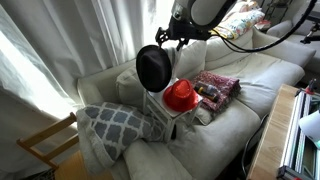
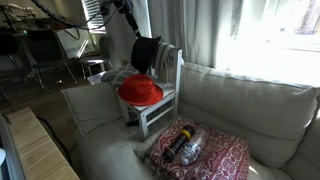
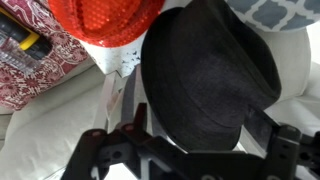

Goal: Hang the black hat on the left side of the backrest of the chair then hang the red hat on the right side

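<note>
Although the black hat [image 1: 153, 68] rests against a corner post of the backrest [image 2: 172, 62] just below the gripper [image 1: 176, 38], whose jaws look spread around its brim, the red hat [image 1: 181, 95] lies lower, on the chair [image 2: 152, 110] seat, not yet hung.
</note>
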`<act>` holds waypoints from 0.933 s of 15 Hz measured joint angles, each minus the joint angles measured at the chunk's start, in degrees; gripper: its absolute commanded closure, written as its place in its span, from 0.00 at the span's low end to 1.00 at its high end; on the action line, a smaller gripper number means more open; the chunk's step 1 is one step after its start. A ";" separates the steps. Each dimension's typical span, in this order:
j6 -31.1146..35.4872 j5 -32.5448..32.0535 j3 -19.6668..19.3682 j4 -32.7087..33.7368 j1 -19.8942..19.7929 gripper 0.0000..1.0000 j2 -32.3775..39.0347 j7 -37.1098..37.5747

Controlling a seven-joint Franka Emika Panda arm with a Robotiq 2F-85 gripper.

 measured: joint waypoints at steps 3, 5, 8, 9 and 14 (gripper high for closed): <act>-2.72 -2.84 6.42 -4.99 -7.13 0.00 -6.11 -1.89; -4.51 -2.88 13.27 -8.08 -14.78 0.00 -9.23 -3.64; -5.07 -1.78 23.62 -12.01 -26.37 0.00 -10.19 -5.86; -5.07 -0.73 26.72 -13.12 -29.67 0.00 -9.99 -6.75; -4.18 5.66 36.45 -15.41 -39.17 0.00 -7.55 -9.77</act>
